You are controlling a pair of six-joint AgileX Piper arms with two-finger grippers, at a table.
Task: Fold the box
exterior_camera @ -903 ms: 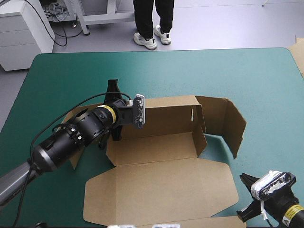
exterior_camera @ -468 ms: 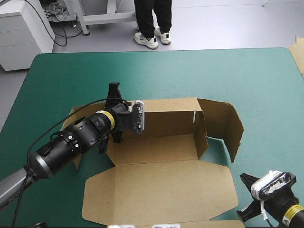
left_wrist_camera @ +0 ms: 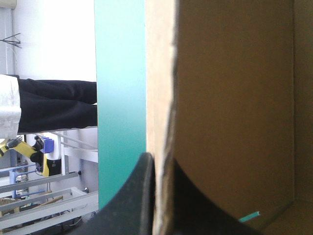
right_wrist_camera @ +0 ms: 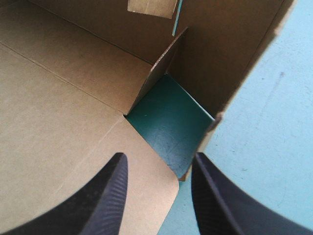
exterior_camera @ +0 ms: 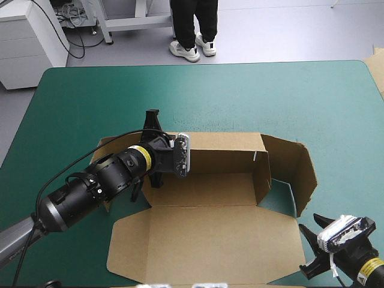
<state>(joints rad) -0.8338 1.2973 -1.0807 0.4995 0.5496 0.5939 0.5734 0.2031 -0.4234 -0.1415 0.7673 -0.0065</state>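
Observation:
The brown box [exterior_camera: 204,189] lies mid-table, its back wall raised, its right end flaps [exterior_camera: 291,171] standing and the lid [exterior_camera: 204,243] flat toward the front edge. My left gripper [exterior_camera: 161,144] sits at the back wall's left end. In the left wrist view the left gripper [left_wrist_camera: 161,161] is all but shut, with the box wall's edge [left_wrist_camera: 159,98] pinched between its black fingers. My right gripper [exterior_camera: 307,251] stands open at the lid's front right corner. In the right wrist view the right gripper [right_wrist_camera: 159,159] hovers over that lid corner [right_wrist_camera: 58,122] with nothing held.
The teal-green cover [exterior_camera: 270,96] is bare beyond the box. A strip of cover [right_wrist_camera: 168,117] shows between the box base and the right end flap. A piece of pale board [exterior_camera: 378,66] pokes in at the table's far right corner.
The left gripper has shifted to the right and a little nearer, carrying the back wall along. The whole box slid rightward with it. The right gripper has barely moved.

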